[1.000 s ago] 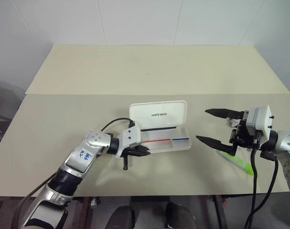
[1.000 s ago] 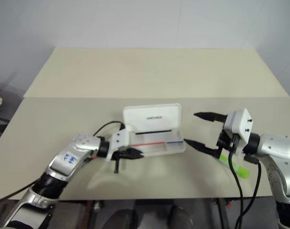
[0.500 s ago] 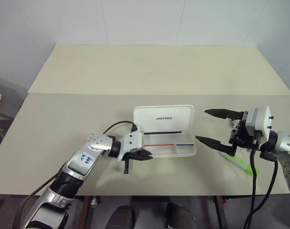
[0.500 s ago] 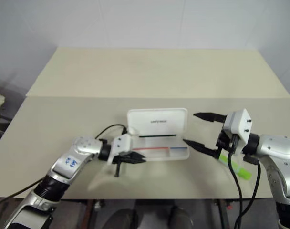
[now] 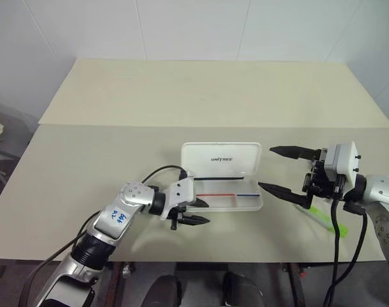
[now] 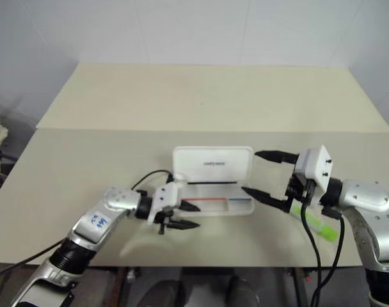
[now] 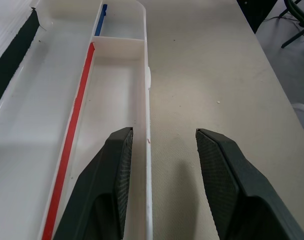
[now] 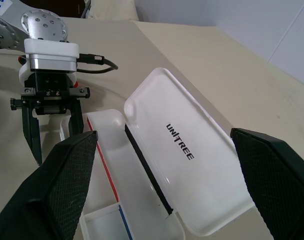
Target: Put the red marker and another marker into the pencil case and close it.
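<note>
Beige table (image 5: 118,147) carries the pencil case (image 5: 221,175), used here as landmark, lid propped upright and tray exposed to receive markers. Right gripper (image 5: 289,171) hangs just right of the case, jaws spread wide, empty, probably poised for a pick-up. Left gripper (image 5: 196,212) sits at the case's near left corner, jaws partly apart, one finger inside the tray wall, one outside. Pale-green marker (image 5: 327,220) lies right of the case. Red marker: location cannot be told.

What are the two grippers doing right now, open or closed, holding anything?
Left gripper: open, holding nothing, at the flat white plastic pencil case.
Right gripper: wide open, empty.
</note>
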{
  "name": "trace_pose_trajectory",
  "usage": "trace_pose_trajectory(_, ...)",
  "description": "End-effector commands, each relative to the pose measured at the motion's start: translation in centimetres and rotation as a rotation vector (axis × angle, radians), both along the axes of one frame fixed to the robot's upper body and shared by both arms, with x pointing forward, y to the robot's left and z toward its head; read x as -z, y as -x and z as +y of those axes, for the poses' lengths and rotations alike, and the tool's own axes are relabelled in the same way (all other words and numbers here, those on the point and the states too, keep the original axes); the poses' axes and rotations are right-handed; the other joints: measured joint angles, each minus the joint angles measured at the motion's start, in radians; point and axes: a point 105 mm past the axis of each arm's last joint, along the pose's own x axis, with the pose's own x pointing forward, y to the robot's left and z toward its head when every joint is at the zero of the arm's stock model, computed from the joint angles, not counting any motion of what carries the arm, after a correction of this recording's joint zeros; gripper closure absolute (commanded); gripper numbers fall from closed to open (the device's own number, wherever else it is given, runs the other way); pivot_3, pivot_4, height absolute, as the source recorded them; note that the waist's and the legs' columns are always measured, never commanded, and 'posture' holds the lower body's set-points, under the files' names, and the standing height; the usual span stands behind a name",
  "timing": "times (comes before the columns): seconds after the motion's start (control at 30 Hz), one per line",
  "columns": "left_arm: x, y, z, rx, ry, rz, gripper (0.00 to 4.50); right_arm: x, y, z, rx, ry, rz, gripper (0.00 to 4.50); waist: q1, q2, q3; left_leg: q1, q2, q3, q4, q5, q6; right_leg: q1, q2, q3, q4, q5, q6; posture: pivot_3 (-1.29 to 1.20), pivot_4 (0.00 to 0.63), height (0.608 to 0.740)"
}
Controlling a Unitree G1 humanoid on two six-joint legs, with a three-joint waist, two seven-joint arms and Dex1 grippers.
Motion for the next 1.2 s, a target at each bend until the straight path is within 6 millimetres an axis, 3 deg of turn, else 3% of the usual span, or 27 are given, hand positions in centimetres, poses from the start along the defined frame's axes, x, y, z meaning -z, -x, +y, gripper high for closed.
trace_pose_trajectory(0.03,-1.4,0.1,0.3,-0.002,0.054,-0.049,2.35,-0.4,0.0,0.3,-0.011,-0.011,-0.024,0.00,-0.001,0.000,0.000,0.000,0.000,0.000,0.000,0.000,0.000,0.000,0.000,0.000,0.000,0.000,0.000,0.00,0.150,0.740)
trace_pose_trajectory(0.33,-4.1,-0.5,1.8,-0.104,0.267,-0.136,2.35,0.1,-0.3,0.9,-0.049,-0.025,0.001,0.00,-0.002,0.000,0.000,0.000,0.000,0.000,0.000,0.000,0.000,0.000,0.000,0.000,0.000,0.000,0.000,0.00,0.150,0.740)
trace_pose_trajectory(0.43,-6.1,0.0,2.5,-0.116,0.387,-0.193,1.50,0.3,-0.5,1.2,-0.080,-0.035,0.015,0.00,-0.005,0.000,0.000,0.000,0.000,0.000,0.000,0.000,0.000,0.000,0.000,0.000,0.000,0.000,0.000,0.00,0.150,0.740)
trace_pose_trajectory(0.57,-6.9,0.5,3.7,-0.159,0.415,-0.203,0.19,0.3,-0.6,1.5,-0.122,-0.045,0.033,0.00,-0.007,0.000,0.000,0.000,0.001,0.000,0.000,0.000,0.000,0.000,0.000,0.000,0.000,0.000,0.000,0.00,0.150,0.740)
trace_pose_trajectory(0.6,-7.3,0.9,4.3,-0.174,0.425,-0.214,0.06,0.4,-0.5,1.6,-0.143,-0.041,0.043,0.00,-0.010,0.000,0.000,0.000,0.001,0.000,0.000,0.000,0.000,0.000,0.000,0.000,0.000,0.000,-0.001,0.00,0.150,0.740)
trace_pose_trajectory(0.83,-7.4,2.3,8.1,-0.310,0.362,-0.233,0.06,0.8,-0.6,1.9,-0.227,-0.008,0.081,0.00,-0.024,0.000,0.000,0.000,0.001,0.000,0.000,0.000,0.000,0.000,0.000,0.001,0.000,0.000,-0.001,0.00,0.150,0.740)
trace_pose_trajectory(1.0,-6.2,3.8,12.5,-0.485,0.276,-0.245,0.06,0.5,-1.3,2.0,-0.254,0.002,0.082,0.00,-0.026,-0.001,0.001,0.001,0.001,0.000,0.000,0.000,-0.001,-0.001,0.000,0.002,0.000,0.001,-0.001,0.00,0.150,0.740)
trace_pose_trajectory(1.2,-5.4,5.9,15.5,-0.591,0.247,-0.222,0.06,0.6,-1.9,2.1,-0.274,0.011,0.087,0.00,-0.020,-0.001,0.001,0.000,0.003,0.000,-0.001,-0.001,-0.001,-0.001,0.000,0.001,0.000,0.001,-0.001,0.00,0.150,0.740)
